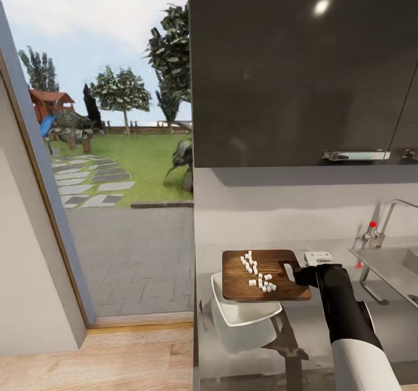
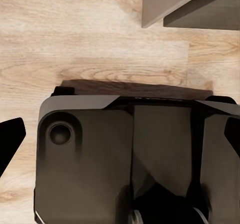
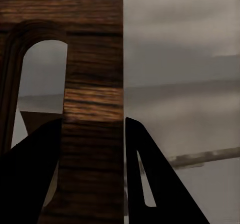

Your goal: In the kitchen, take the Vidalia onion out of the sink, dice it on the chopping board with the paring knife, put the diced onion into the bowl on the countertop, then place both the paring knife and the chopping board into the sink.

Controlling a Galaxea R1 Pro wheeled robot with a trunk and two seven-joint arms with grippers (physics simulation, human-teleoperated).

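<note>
A: Head cam, where's the chopping board (image 1: 264, 276)?

B: Held up over the bowl (image 1: 241, 315), roughly level, at the countertop (image 1: 316, 344) end by the open doorway. White diced onion (image 1: 258, 275) sits on top. Right gripper (image 1: 297, 275) has it by the edge w/ the slot.

A: Grip confirmed?

B: Right wrist cam is closer: board's wood (image 3: 90, 109) sits between the two dark fingers (image 3: 30, 184), handle slot beside them, so it's clamped on the board.

A: Sink?

B: The sink (image 1: 395, 269) and chrome tap (image 1: 386, 219) are to the right, under the black upper cabinet (image 1: 302, 65).

A: Left gripper?

B: Left wrist cam has dark finger tips (image 2: 11, 139) at both frame edges, spread wide w/ nothing between, over the robot base (image 2: 125, 159) and wood floor (image 2: 75, 44).
</note>
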